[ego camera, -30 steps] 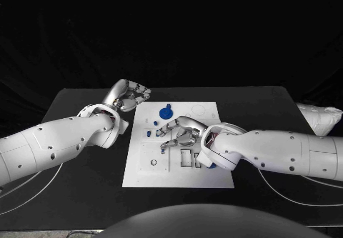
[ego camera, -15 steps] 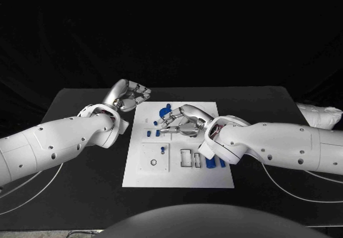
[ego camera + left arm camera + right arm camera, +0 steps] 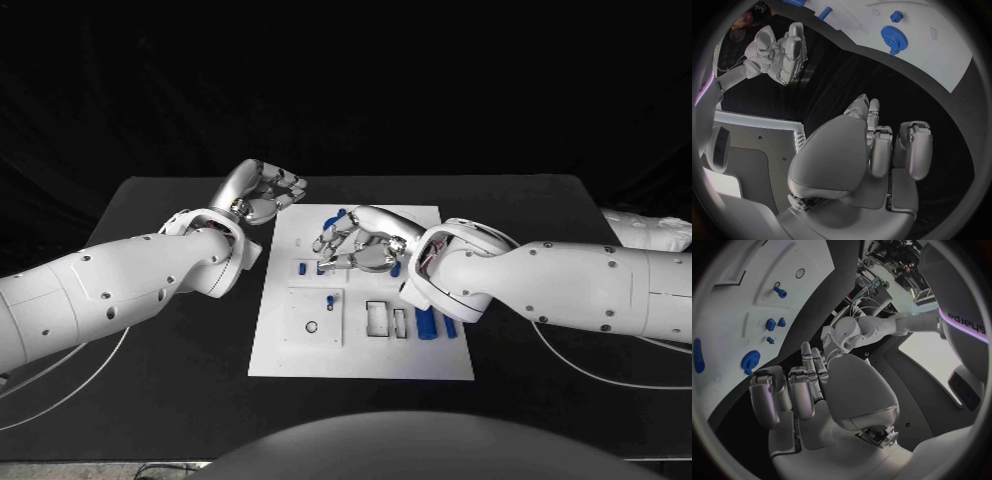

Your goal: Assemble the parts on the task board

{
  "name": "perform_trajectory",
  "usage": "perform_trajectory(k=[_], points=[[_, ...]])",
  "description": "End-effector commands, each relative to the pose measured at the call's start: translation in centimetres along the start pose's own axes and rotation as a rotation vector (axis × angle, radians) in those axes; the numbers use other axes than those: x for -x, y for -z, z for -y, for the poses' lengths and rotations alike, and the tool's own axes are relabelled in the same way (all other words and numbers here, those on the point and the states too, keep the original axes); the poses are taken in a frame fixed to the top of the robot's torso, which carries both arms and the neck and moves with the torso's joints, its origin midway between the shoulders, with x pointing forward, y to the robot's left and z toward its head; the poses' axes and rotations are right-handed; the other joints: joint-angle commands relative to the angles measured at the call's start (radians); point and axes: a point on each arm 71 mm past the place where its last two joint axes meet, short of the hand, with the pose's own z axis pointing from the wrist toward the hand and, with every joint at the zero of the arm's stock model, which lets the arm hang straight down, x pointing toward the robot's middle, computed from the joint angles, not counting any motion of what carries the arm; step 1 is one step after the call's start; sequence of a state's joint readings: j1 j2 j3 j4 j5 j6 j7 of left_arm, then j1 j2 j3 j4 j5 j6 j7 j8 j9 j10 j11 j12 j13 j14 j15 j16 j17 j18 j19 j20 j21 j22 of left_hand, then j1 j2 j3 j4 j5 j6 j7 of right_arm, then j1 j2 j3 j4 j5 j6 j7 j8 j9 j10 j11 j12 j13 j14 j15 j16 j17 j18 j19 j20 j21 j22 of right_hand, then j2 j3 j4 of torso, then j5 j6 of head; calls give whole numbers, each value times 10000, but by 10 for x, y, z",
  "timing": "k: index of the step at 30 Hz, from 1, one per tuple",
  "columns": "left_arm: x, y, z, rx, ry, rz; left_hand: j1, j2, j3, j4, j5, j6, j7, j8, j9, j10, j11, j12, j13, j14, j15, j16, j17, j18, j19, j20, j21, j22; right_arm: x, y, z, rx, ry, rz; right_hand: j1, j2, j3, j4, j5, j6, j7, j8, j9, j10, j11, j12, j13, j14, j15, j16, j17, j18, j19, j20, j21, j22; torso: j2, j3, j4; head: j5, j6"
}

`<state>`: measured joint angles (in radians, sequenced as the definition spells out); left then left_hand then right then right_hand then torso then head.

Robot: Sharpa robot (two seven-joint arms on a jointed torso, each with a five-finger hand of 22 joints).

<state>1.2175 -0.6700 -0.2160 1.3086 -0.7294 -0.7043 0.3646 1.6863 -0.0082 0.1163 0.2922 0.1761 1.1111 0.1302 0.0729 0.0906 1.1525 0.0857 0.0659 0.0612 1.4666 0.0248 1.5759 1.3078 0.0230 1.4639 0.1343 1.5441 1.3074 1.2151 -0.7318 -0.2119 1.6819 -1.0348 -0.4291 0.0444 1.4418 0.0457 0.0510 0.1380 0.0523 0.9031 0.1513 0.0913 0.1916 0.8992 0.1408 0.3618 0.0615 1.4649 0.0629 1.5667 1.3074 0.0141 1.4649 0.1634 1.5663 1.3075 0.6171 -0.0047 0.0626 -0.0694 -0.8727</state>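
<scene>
My right hand (image 3: 364, 245) hovers over white task board (image 3: 361, 355) far end, fingers spread, empty, ready to pick small blue peg on square plate. Left hand (image 3: 260, 195) curled, empty, beside board's far-left corner, clear of work.

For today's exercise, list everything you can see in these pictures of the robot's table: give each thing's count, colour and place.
Table: one, black, under everything.
Task board: one, white, mid-table.
Gear: one, blue, on the board's far part.
Small parts: several, blue, scattered on the board; exact count unclear.
White bundle: one, at the table's right edge.
Left hand: silver, fingers curled, holding nothing, beside the board's far left corner.
Right hand: silver, above the board's far half; contents unclear.
</scene>
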Motion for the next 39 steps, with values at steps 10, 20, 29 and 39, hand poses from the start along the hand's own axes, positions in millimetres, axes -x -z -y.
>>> perform_trajectory(k=[10,20,29,39], points=[[0,1,2,-179,-72,-107,60,25,65,4,-36,77,-4,-10,13,75,-19,-37,-5,1042,-48,-51,2630,-169,896,-81,37,2555,-20,-8,-12,400,4927,-2423,526,-123,41,-246,-49,448,-84,-89,-217,177,-110,-622,-8,1059,27,41,2634,-141,1059,86,45,2633,-6,-8,0,74,1],[1,1,1,-172,-96,-102,60,25,65,4,-36,77,-4,-10,13,75,-19,-37,-5,1042,-48,-51,2630,-169,896,-81,37,2555,-29,-14,-11,161,5616,-3229,557,-249,-22,-226,-51,239,-298,-277,-394,287,-159,-964,-9,1059,-73,41,2634,-141,1059,-16,45,2633,-7,2,-26,71,1],[1,1,1,-183,-106,-132,60,25,65,4,-36,77,-4,-10,13,75,-19,-37,-5,1042,-48,-51,2630,-169,896,-81,37,2555,-34,-18,-9,-111,5864,-3489,594,-238,-16,-229,-49,200,-297,-279,-457,283,-139,-1130,-10,1059,-55,41,2634,-141,1059,-20,45,2633,-21,0,-25,58,1],[0,1,1,-190,-100,-153,60,25,65,4,-36,77,-4,-10,13,75,-19,-37,-5,1042,-48,-51,2630,-169,896,-81,37,2555,-39,-22,-8,-309,6055,-3648,711,-219,35,-288,-47,205,-303,-270,-514,359,-149,-1258,-2,1059,-70,41,2634,-141,1059,-25,45,2633,1,-4,-14,32,1]])
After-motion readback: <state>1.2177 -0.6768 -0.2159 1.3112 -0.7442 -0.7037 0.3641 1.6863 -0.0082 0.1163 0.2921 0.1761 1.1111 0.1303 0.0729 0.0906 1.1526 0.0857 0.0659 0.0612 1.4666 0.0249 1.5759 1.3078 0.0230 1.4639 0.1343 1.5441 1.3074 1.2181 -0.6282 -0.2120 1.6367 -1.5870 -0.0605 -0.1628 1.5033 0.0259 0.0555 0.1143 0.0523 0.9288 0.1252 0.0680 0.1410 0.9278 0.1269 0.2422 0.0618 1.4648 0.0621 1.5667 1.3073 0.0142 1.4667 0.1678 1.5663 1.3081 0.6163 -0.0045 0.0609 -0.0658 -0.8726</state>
